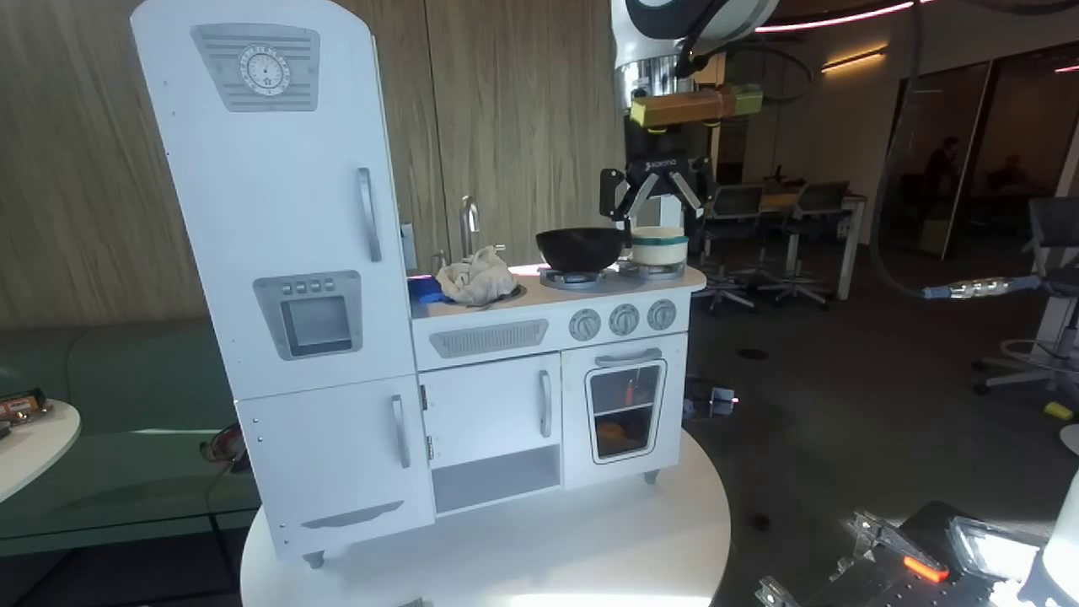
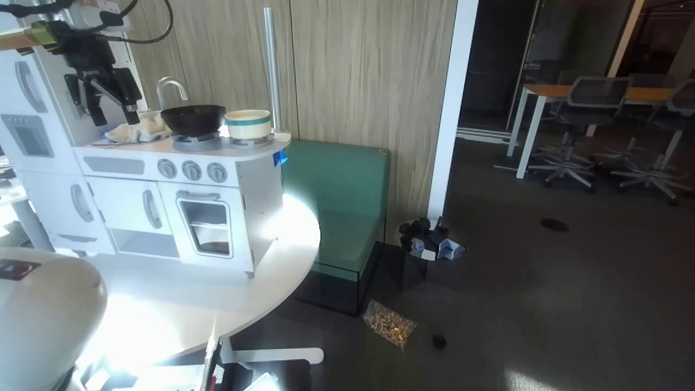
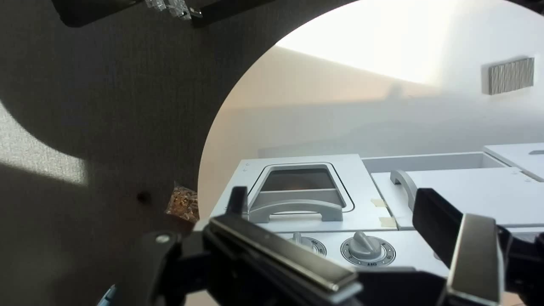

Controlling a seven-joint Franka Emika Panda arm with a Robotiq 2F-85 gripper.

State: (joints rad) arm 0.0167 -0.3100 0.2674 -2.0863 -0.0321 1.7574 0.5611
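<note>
In an exterior view, the gripper [image 1: 659, 229] is held fingers-down by the burner end of a white toy kitchen [image 1: 489, 409], spread wide, nothing gripped. On the burners [image 1: 573, 278], a black pan [image 1: 580, 250] and a cream pot [image 1: 659, 253] are seated side by side; a crumpled cloth [image 1: 477, 278] is parked by the tap [image 1: 466, 232]. Contact with the pot is suggested by this angle, but it shouldn't be trusted.

In an exterior view that takes in the green bench [image 2: 336, 184], a gap is revealed: the fingertips [image 2: 132, 115] are seen apart from pan and pot alike. If depth were misjudged on the way in, the pan's rim could be clipped by a finger, and the pot, near the counter's rounded end [image 2: 282, 144], shunted off.

In the wrist view, the pads [image 3: 437, 225] are framed well apart above the kitchen's front, an oven handle [image 3: 297, 207] and a knob [image 3: 367, 247] lined up between them, no touch seen. Neither pan nor pot can be made out, so aim is hard to check. By a straight drop, the handle could be snagged or the knob knocked; by too much force, the whole kitchen could be nudged across its round table [image 3: 280, 85].
</note>
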